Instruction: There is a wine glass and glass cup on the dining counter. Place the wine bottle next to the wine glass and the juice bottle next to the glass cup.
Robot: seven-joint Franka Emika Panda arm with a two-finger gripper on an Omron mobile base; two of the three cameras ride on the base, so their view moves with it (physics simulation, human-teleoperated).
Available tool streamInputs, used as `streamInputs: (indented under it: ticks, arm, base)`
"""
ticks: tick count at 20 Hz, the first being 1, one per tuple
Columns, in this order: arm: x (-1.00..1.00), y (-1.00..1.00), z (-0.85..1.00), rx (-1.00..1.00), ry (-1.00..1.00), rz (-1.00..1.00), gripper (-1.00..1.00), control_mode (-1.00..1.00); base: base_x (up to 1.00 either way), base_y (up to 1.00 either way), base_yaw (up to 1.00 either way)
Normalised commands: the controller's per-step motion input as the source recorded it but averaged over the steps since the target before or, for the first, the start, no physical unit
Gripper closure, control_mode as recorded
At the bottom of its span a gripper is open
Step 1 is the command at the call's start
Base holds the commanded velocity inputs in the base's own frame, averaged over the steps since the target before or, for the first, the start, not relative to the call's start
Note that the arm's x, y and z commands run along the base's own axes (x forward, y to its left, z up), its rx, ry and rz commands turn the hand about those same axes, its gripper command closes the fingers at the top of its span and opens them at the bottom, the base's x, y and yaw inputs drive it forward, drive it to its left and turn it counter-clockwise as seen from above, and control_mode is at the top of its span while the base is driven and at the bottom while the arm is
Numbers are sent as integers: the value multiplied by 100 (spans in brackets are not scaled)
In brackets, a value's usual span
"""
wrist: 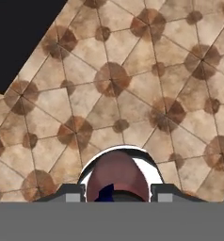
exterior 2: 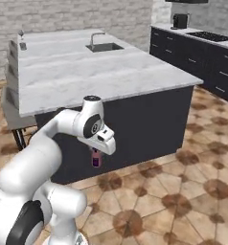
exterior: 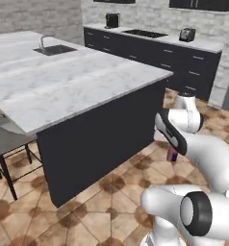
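The dining counter (exterior 2: 111, 76), a broad marble worktop on a dark base, stands beyond the arm, with the wine glass (exterior 2: 21, 34) and glass cup (exterior 2: 23, 46) tiny at its far corner. The gripper (exterior 2: 96, 154) hangs low over the tiled floor (wrist: 132, 70), beside the base. Its jaws are closed on the juice bottle (exterior 2: 96, 159), which hangs below the hand, probably carried clear until it reaches the cup.

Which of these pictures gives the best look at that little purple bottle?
The right base view: the juice bottle hangs below the gripper, seen side-on above the floor. The hand view looks down on its rounded top; the left base view shows a sliver behind the arm.
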Motion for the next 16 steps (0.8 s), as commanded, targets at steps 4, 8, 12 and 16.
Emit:
streamInputs:
  ticks: [4, 8, 12, 16]
  arm:
    - [0, 0, 0, 0, 0, 0, 100, 100]
    - [0, 0, 0, 0, 0, 0, 100, 100]
    - [0, 0, 0, 0, 0, 0, 100, 100]
    - [0, 0, 0, 0, 0, 0, 100, 100]
  base:
    - [28, -10, 70]
    - [40, -9, 32]
    - [49, 44, 1]
    - [35, 69, 1]
